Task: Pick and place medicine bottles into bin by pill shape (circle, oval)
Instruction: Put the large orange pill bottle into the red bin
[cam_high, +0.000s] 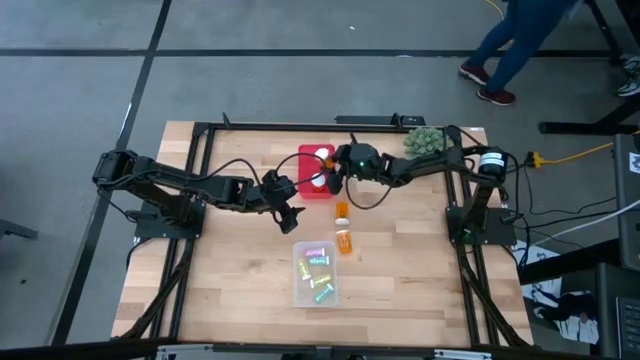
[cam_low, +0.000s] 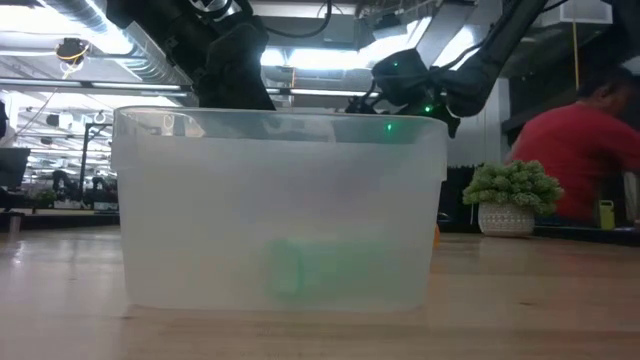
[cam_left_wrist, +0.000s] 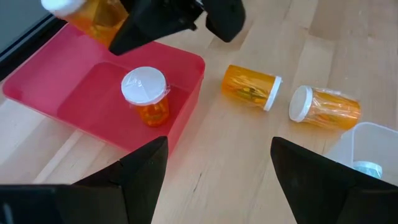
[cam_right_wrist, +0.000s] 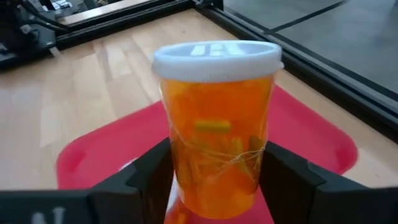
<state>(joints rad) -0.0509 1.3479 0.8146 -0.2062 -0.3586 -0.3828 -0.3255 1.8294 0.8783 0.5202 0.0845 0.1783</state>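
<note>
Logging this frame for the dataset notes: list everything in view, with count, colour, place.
Red bin: one, table's far middle.
Orange bottle: one, white cap, upright in the red bin.
Held bottle: one, orange, white cap, above the red bin.
Loose bottles: two, orange, lying on the table.
Clear bin: one, table centre, holding small pastel bottles, count unclear.
Plant: one, green, far right.
Person: one, red top, behind the table.
Right pincer: shut on the held bottle.
Left pincer: open, beside the red bin.
</note>
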